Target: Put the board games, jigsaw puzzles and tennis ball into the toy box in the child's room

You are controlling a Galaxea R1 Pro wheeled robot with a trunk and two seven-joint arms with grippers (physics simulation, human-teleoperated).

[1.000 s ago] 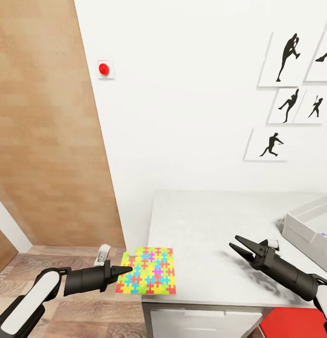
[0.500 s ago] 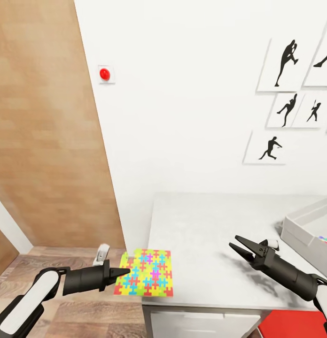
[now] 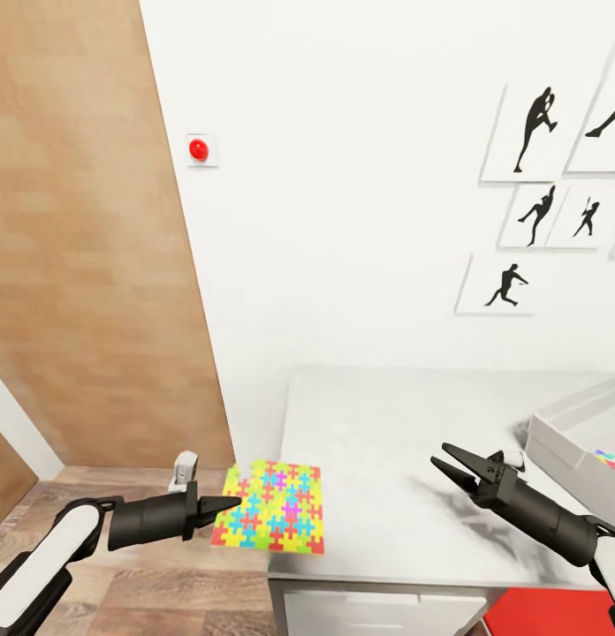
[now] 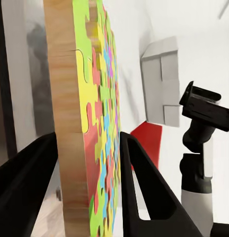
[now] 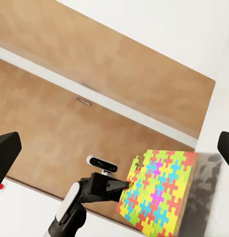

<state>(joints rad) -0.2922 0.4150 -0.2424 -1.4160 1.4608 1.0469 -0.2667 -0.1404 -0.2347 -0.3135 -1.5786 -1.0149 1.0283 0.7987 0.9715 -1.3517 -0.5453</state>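
White wall fills the space ahead of me, with a red round button (image 3: 198,148) on it, several black sports silhouette prints (image 3: 530,130) up to the right, and a wood-panelled wall and plank floor off to the left. Below the prints stands the pale grey table (image 3: 387,442).

My left end effector (image 3: 228,504) is closed on the near-left edge of a jigsaw puzzle (image 3: 270,518), a thin flat square of yellow, blue, green and pink pieces. In the left wrist view the puzzle (image 4: 92,123) stands edge-on between my two dark fingers (image 4: 144,182), one on each face, its wooden-looking edge toward the camera. The puzzle lies roughly level at the table's front left corner, partly over the tabletop and partly jutting out past the table's left edge above the floor; I cannot tell whether it touches the top.

My right end effector (image 3: 451,465) hovers over the table's front right part with its two fingers spread apart and nothing between them. The right wrist view looks toward the puzzle (image 5: 156,197) and my left arm behind it.

At the table's right end sits the light grey toy box (image 3: 573,433), well apart from the puzzle, with a bit of something multicoloured showing inside it.
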